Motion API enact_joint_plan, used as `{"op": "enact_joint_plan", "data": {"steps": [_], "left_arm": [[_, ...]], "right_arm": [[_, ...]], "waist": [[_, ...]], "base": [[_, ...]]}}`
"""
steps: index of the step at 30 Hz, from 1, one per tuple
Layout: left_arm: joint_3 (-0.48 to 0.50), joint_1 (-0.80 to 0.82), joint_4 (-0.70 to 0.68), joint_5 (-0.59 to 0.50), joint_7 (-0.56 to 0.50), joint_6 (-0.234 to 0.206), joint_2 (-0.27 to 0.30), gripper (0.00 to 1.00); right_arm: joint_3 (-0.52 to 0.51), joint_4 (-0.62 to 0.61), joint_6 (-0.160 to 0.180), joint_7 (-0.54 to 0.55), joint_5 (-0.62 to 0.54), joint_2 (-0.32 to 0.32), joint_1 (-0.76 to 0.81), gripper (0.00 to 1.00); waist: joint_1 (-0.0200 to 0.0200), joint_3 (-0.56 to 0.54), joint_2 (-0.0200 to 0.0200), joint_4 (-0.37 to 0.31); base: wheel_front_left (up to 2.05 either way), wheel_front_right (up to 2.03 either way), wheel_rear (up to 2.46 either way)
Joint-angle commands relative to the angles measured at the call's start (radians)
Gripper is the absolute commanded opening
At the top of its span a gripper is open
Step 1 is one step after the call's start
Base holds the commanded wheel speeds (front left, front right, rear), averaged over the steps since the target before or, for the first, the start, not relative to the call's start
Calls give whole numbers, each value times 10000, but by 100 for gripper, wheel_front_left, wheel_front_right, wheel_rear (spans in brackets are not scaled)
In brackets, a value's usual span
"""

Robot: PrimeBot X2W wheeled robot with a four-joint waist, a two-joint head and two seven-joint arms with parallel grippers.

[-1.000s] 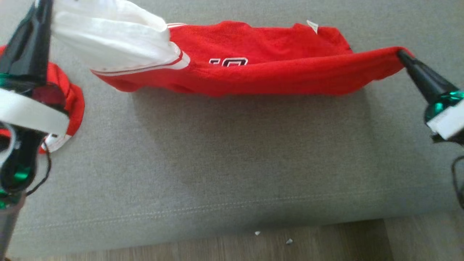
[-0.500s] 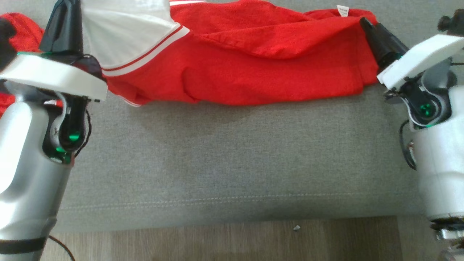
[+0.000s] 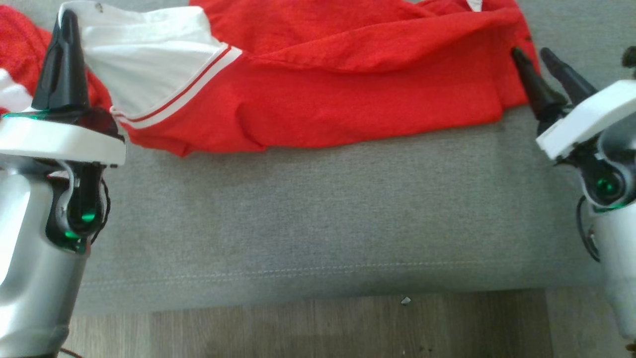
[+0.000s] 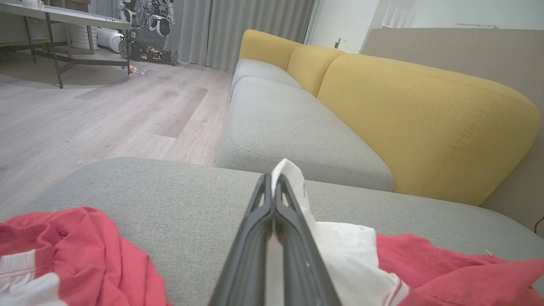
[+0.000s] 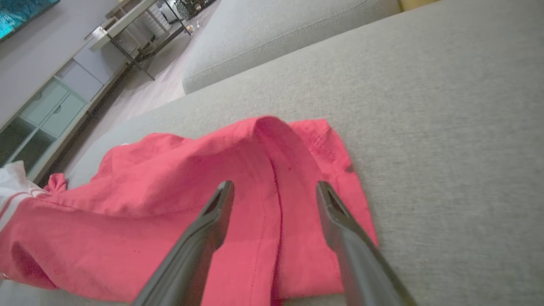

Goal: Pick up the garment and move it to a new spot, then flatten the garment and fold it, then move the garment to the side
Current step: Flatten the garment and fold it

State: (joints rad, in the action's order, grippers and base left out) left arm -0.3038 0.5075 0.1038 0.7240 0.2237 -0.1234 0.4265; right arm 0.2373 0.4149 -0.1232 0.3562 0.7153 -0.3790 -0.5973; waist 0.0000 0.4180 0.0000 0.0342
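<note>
The garment (image 3: 348, 89), a red shirt with a white, red-striped sleeve (image 3: 144, 64), lies crumpled along the far part of the grey cushion (image 3: 318, 199). My left gripper (image 3: 67, 22) stands at the upper left, shut on the white sleeve's edge. In the left wrist view, white cloth (image 4: 293, 174) pokes up beside the left gripper's (image 4: 272, 183) closed tips. My right gripper (image 3: 532, 53) is open at the garment's right end. In the right wrist view the right gripper (image 5: 274, 187) spreads its fingers over the garment's red corner (image 5: 297, 148), which rests on the cushion.
The cushion's front edge (image 3: 318, 293) drops to a wood floor (image 3: 348, 328) with a small scrap (image 3: 406, 300) on it. A sofa with yellow backrests (image 4: 416, 110) and a grey seat (image 4: 289, 127) stands beyond. A table (image 4: 63, 17) stands far off.
My right gripper has opened and let go of the garment's red corner, which now lies on the cushion. The left gripper stays shut on the white sleeve. The head camera has shifted.
</note>
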Motion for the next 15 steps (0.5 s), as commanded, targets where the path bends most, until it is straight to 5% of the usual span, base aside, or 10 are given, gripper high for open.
{"op": "enact_joint_plan", "data": {"steps": [1, 15], "left_arm": [[513, 287, -353, -19, 102, 20, 428, 0], [47, 750, -37, -208, 139, 213, 107, 0]], "right_arm": [[257, -341, -75, -161, -219, -118, -96, 100], [1479, 2016, -75, -937, -650, 70, -1591, 100]], "waist": [[0, 82, 0, 109], [0, 404, 0, 701]], "base": [[0, 0, 0], [0, 0, 0]]}}
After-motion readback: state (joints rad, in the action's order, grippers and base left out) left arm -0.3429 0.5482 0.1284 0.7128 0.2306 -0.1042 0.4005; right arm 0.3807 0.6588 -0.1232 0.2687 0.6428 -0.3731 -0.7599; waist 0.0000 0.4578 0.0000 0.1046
